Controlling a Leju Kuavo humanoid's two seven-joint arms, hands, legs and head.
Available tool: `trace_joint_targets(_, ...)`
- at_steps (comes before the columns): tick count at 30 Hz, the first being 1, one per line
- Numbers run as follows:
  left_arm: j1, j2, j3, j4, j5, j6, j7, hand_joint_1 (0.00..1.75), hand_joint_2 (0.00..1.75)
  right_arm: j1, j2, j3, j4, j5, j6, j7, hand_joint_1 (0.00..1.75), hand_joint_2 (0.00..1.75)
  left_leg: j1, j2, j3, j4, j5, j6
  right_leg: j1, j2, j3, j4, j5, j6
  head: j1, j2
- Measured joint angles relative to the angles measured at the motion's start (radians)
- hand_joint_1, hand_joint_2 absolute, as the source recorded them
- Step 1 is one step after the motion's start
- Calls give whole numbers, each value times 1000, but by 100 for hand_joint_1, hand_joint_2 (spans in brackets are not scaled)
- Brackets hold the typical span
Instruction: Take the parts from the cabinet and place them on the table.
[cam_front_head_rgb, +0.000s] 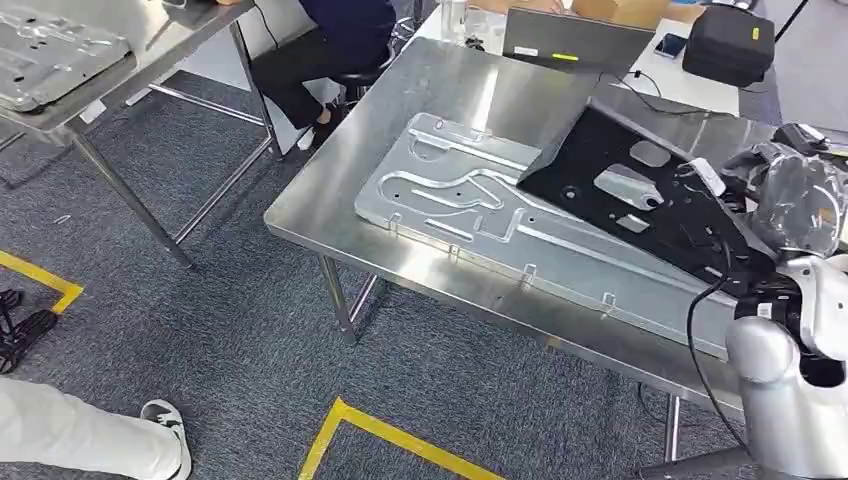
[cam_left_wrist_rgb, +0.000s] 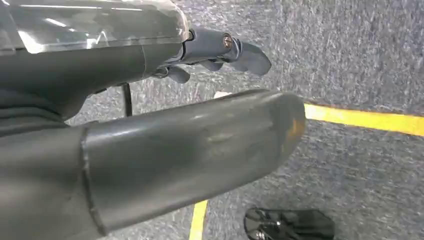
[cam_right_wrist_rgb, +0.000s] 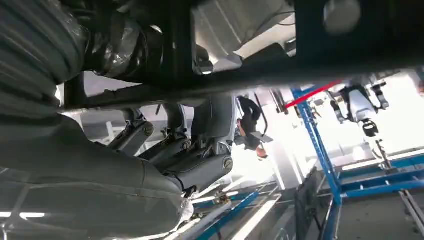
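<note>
A black stamped metal part (cam_front_head_rgb: 620, 190) slants over the steel table (cam_front_head_rgb: 450, 80), its lower edge near a long silver stamped panel (cam_front_head_rgb: 470, 215) that lies flat there. My right hand (cam_front_head_rgb: 790, 200), wrapped in clear plastic, grips the black part's right end. In the right wrist view the fingers (cam_right_wrist_rgb: 200, 155) curl under the black part (cam_right_wrist_rgb: 250, 75), which crosses just above them. My left hand (cam_left_wrist_rgb: 190, 145) hangs over the carpet with its fingers (cam_left_wrist_rgb: 220, 47) apart and holds nothing.
A second steel table (cam_front_head_rgb: 120, 80) at the upper left carries another silver panel (cam_front_head_rgb: 50, 45). A seated person (cam_front_head_rgb: 330, 50), a laptop (cam_front_head_rgb: 575, 40) and a black case (cam_front_head_rgb: 730, 40) are behind the table. Yellow floor tape (cam_front_head_rgb: 390, 435) and a person's shoe (cam_front_head_rgb: 165, 430) lie near.
</note>
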Motion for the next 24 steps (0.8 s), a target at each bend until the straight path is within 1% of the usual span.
trace_joint_targets(1,0,0,0,2,0,0,0,0,0,0,-2,0,2,0,0,0,175,175,-3,-2,11,0,-8,1,0,0,-19,-3,3,-1,0,0)
trace_joint_targets(2,0,0,0,2,0,0,0,0,0,-1,-3,0,3,1,1,0,175,175,-7,-3,24,0,-17,2,3,0,-19,-40,33,-7,0,0)
trace_joint_targets(3,0,0,0,3,0,0,0,0,0,-5,-6,0,3,1,2,0,175,175,-10,-5,40,0,-28,3,9,0,-3,-112,92,-16,0,0)
trace_joint_targets(4,-2,0,0,3,0,0,1,0,0,-9,-8,-1,3,0,2,0,175,175,-15,-5,54,0,-38,2,15,0,18,-193,160,-29,0,0)
trace_joint_targets(5,-1,0,0,5,0,0,1,0,0,-13,-11,-3,4,0,3,1,175,175,-15,-5,55,-3,-47,2,25,0,31,-266,235,-49,0,0)
trace_joint_targets(6,-4,-1,0,10,0,0,1,0,0,-16,-13,-5,6,0,4,2,175,175,-17,-6,69,-4,-53,-4,30,2,23,-258,224,-55,-5,0)
trace_joint_targets(7,-5,0,0,11,0,0,1,0,0,-18,-14,-6,7,0,9,2,175,175,-12,-9,67,-7,-56,-9,33,3,29,-281,219,-56,0,0)
trace_joint_targets(8,-5,2,0,11,0,1,1,0,0,-19,-16,-8,6,0,10,2,175,175,-11,-9,71,-18,-61,-16,37,3,35,-285,233,-59,-1,0)
trace_joint_targets(9,-5,2,0,12,0,1,1,0,0,-19,-16,-12,8,0,15,3,175,175,-13,-6,81,-1,-46,-21,36,5,45,-297,231,-63,-2,0)
trace_joint_targets(10,-6,3,0,12,0,1,1,0,0,-19,-16,-13,8,-2,20,3,175,175,-18,-7,86,5,-46,-26,21,7,67,-308,230,-66,-1,0)
trace_joint_targets(11,-6,6,0,13,0,2,1,0,0,-19,-16,-14,8,-5,25,4,175,175,-15,-5,74,39,-46,-31,20,3,85,-320,226,-68,-1,0)
trace_joint_targets(12,-10,5,0,14,0,1,1,0,0,-19,-16,-14,10,-5,29,5,175,175,-13,-2,48,89,-57,-35,17,2,96,-324,220,-75,-2,0)
trace_joint_targets(14,-14,6,1,15,0,1,1,0,0,-15,-16,-14,15,-5,39,8,175,175,-1,-1,-43,224,-124,-47,14,0,113,-324,203,-72,-3,0)
trace_joint_targets(15,-13,9,2,15,0,1,2,0,0,-10,-16,-15,19,-4,39,11,175,175,4,0,-86,275,-150,-54,12,0,122,-324,194,-69,-2,0)
trace_joint_targets(16,-13,10,2,15,0,1,2,0,0,-6,-16,-17,26,-4,40,11,175,175,8,2,-113,290,-154,-58,9,1,133,-324,184,-65,-3,0)
trace_joint_targets(17,-13,11,3,16,0,0,2,0,0,-1,-16,-20,32,-4,41,11,175,175,12,2,-119,265,-134,-64,6,1,146,-324,173,-61,-3,0)
trace_joint_targets(18,-13,12,5,16,0,0,3,0,0,4,-16,-25,37,-4,41,11,175,175,15,3,-109,209,-97,-68,1,1,163,-323,160,-55,-2,0)
trace_joint_targets(19,-13,13,7,16,0,0,4,0,0,9,-16,-30,42,-4,41,11,175,175,18,4,-90,127,-37,-72,-3,1,182,-323,146,-47,-3,0)
trace_joint_targets(20,-11,14,8,16,0,0,4,0,0,13,-16,-34,46,-4,41,11,175,175,22,6,-74,50,40,-77,-6,-1,198,-322,132,-40,-2,0)
trace_joint_targets(21,-10,14,11,17,0,0,4,0,0,17,-16,-38,52,-3,41,11,175,175,19,5,-77,14,70,-78,-6,-1,207,-315,118,-31,-1,0)
trace_joint_targets(22,-14,15,15,19,0,-1,4,0,0,18,-17,-40,57,-3,43,10,175,175,14,6,-70,14,40,-62,-5,2,200,-318,113,-22,-3,0)
trace_joint_targets(23,-16,16,16,19,0,-2,4,0,0,21,-17,-44,60,-2,45,10,175,175,12,3,-74,16,56,-54,-2,1,201,-322,107,-14,-2,0)
trace_joint_targets(24,-16,16,16,19,0,-2,4,0,0,26,-18,-49,63,-2,45,10,175,175,12,2,-72,11,47,-45,-6,3,207,-317,111,-5,-3,0)
